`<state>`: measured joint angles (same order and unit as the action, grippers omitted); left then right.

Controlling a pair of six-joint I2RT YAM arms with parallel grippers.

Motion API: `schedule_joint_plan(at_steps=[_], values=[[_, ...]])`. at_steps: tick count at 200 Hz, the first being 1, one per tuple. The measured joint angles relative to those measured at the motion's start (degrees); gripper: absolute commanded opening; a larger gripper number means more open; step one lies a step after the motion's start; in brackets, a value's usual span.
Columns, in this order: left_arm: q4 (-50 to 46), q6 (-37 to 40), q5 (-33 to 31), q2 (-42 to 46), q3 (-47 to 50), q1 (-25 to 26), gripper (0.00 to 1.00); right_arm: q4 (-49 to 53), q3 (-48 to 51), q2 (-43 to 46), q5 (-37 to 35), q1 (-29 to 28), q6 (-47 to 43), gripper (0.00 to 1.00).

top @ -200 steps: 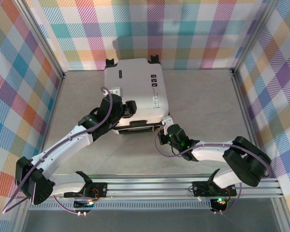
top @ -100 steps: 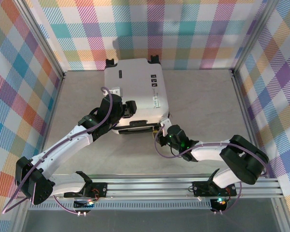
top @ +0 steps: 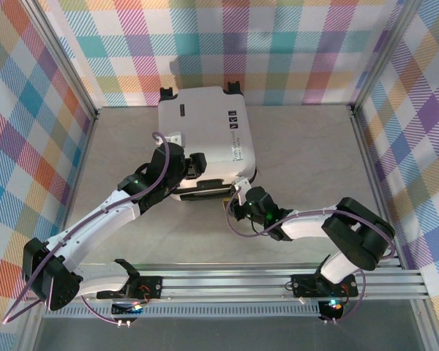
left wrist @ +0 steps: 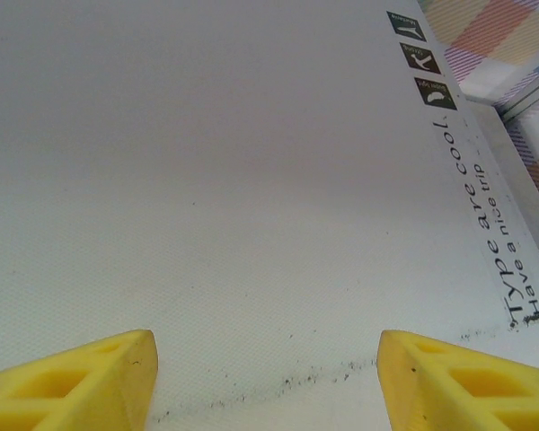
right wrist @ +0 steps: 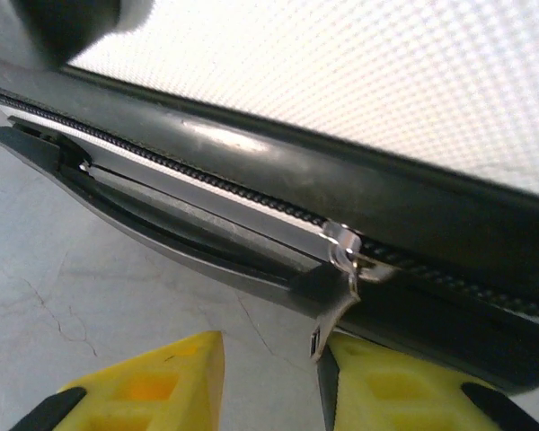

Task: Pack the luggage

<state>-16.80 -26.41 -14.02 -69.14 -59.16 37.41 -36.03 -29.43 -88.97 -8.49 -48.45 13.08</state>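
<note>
1. Position of the luggage. The luggage (top: pixel 205 139), a small white hard-shell clamshell suitcase, lay flat and shut on the pale stone-patterned tabletop (top: pixel 307 153). Its black wheels (top: pixel 234 88) pointed toward the checked back wall (top: pixel 278 51). With the shell shut, I judged the filling to be done and the zipping to be the step in hand.

2. Left end effector. My left end effector (top: pixel 192 167) sat over the near-left part of the lid. Its yellow fingertips (left wrist: pixel 81 377) stood spread wide with nothing between them, and the textured shell and its small black labels (left wrist: pixel 427 63) lay ahead. I judged the purpose to be bracing: weight on the lid would hold the two halves together and stop the case from sliding. I could not confirm actual contact with the lid.

3. Right end effector. My right end effector (top: pixel 239 202) was set low at the near-right corner, just above the tabletop, facing the black zipper seam (right wrist: pixel 207 180). The low approach was necessary because the seam ran along the side wall and could be reached only from the side. The jaws stood apart. The silver metal zipper pull (right wrist: pixel 346 260) hung at the inner edge of one finger and was not clamped.

4. Next move, as judged. The jaws needed to close on the thin pull before any travel along the seam. A poorly centred grip risked the pull slipping out
</note>
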Motion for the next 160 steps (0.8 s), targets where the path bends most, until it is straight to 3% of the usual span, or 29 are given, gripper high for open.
schedule_joint_plan(at_steps=[57, 160], values=[[0.28, -0.20, -0.02, 0.13, 0.44, 0.00, 0.66, 0.76, -1.51, -0.46, -5.14, 0.00, 1.88, 0.00], [0.39, -0.17, -0.24, 0.13, 0.52, 0.00, 0.66, 3.82, -0.61, 1.57, -9.33, 0.20, 1.22, 0.00]])
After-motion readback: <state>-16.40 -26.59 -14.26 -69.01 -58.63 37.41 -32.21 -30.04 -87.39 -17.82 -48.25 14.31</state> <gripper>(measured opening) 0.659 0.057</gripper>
